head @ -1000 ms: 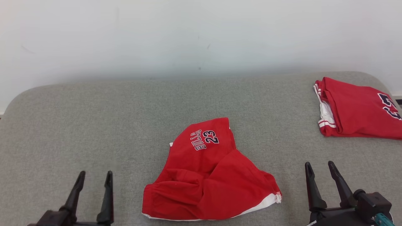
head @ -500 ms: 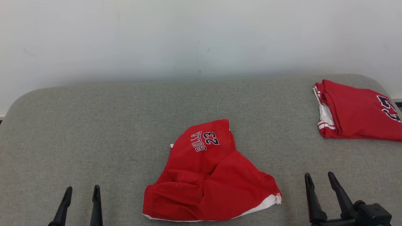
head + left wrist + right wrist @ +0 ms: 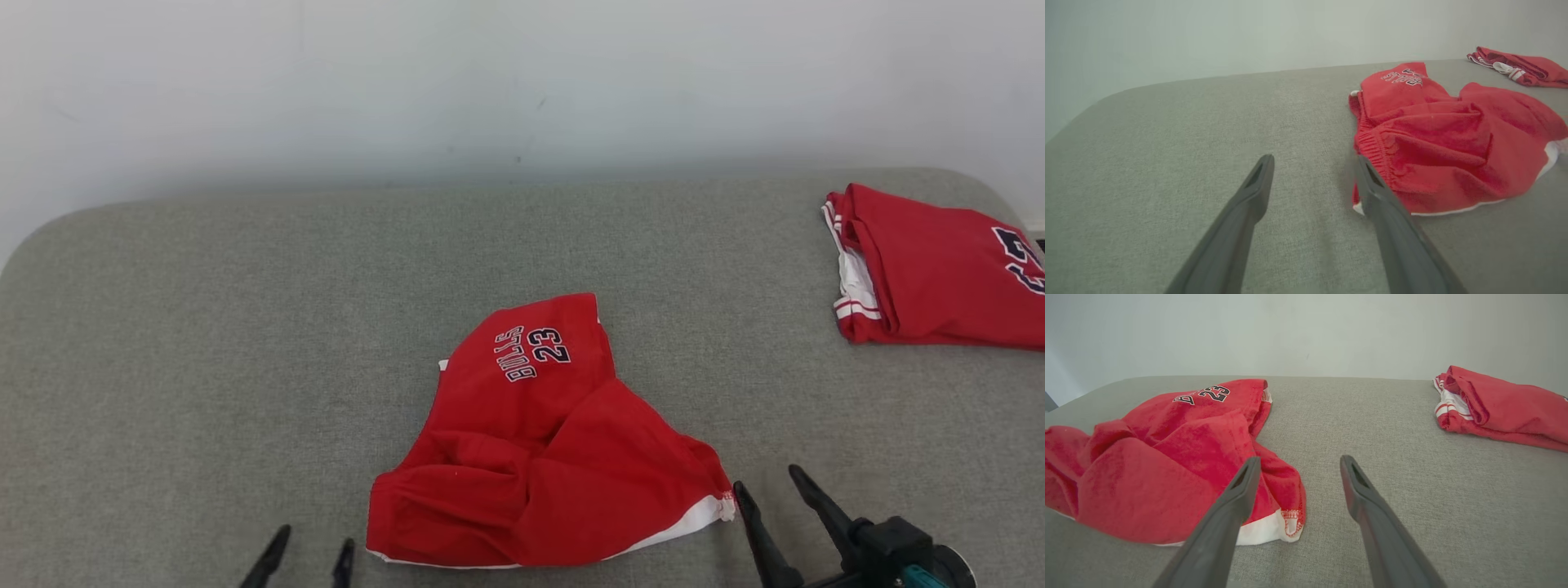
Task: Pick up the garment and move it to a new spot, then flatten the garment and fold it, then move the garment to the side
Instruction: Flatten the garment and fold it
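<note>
Shorts [image 3: 539, 457] look soft, floppy; wide, empty left fingers [image 3: 265, 562] suit waistband [image 3: 377, 510] at 7 o'clock, equally wide right fingers [image 3: 755, 532] the hem [image 3: 695, 518] at 4.

(a) The left gripper [image 3: 315, 536] ends in two slim black fingers that narrow to blunt points. Seen from the left wrist, the fingers [image 3: 1243, 212] are matte dark grey, flat-sided and tapered, each with a long raised pad standing out from its inner face just below the tip.

(b) The right gripper [image 3: 766, 478] has the same pair of long dark fingers. They are set in a black, blocky wrist housing [image 3: 890, 543] with rounded edges, and a small teal part [image 3: 916, 576] sits at its near right corner. The right wrist view shows the same grey finish and padded tips.
</note>
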